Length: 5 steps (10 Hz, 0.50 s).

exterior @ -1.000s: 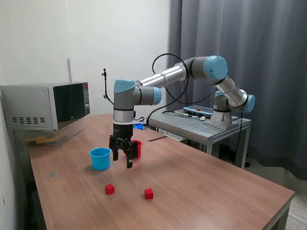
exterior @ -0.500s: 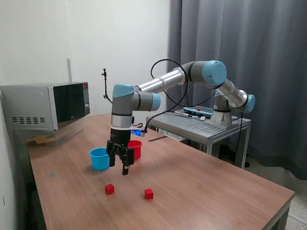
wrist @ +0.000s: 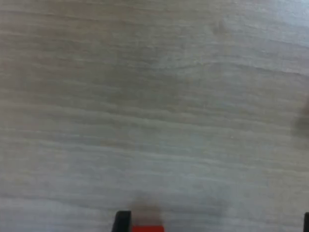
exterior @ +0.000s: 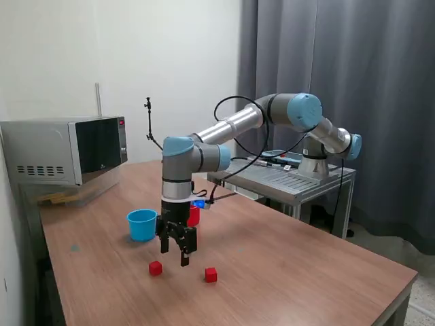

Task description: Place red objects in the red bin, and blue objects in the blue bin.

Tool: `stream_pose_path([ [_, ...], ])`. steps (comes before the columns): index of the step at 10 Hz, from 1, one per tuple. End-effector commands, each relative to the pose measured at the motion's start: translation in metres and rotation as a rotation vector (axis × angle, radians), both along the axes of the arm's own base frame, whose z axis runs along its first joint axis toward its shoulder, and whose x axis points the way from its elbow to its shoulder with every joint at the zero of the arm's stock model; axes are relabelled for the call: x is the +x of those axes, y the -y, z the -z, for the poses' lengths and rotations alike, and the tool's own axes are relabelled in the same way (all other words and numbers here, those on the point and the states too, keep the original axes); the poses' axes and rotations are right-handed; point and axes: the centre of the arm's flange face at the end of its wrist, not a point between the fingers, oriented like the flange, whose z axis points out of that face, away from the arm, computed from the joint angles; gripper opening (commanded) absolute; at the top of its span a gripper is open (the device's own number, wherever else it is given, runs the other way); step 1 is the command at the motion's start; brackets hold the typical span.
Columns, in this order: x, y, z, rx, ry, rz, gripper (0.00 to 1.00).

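Two red objects, small cubes, lie on the wooden table: one [exterior: 155, 268] just below and to the exterior view's left of my gripper [exterior: 174, 255], the other [exterior: 211, 274] further to that view's right. My gripper hangs open and empty a little above the tabletop. The wrist view shows one dark finger [wrist: 121, 221] beside the edge of a red cube [wrist: 147, 228]. The light blue bin [exterior: 142, 224] stands behind the gripper. The red bin [exterior: 194, 216] is mostly hidden by the arm. The blue objects are visible.
A microwave [exterior: 68, 149] sits at the table's back corner, on the exterior view's left. A metal cart [exterior: 285, 178] carrying the arm's base stands behind the table on that view's right. The table's front edge [exterior: 380, 309] runs along the lower right.
The gripper has moved away from the two bins, toward the camera and downward, and now hangs close over the red cubes. Cubes and bins have not moved.
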Motion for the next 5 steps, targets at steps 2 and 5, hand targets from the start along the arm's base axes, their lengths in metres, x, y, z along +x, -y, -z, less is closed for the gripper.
stream_pose_path([
  [2, -0.0049, 0.0005, -0.0035, 0.009, -0.037, 0.0, 1.0],
  [5, -0.0088, -0.0076, -0.0041, 0.008, -0.068, 0.014, 1.0],
])
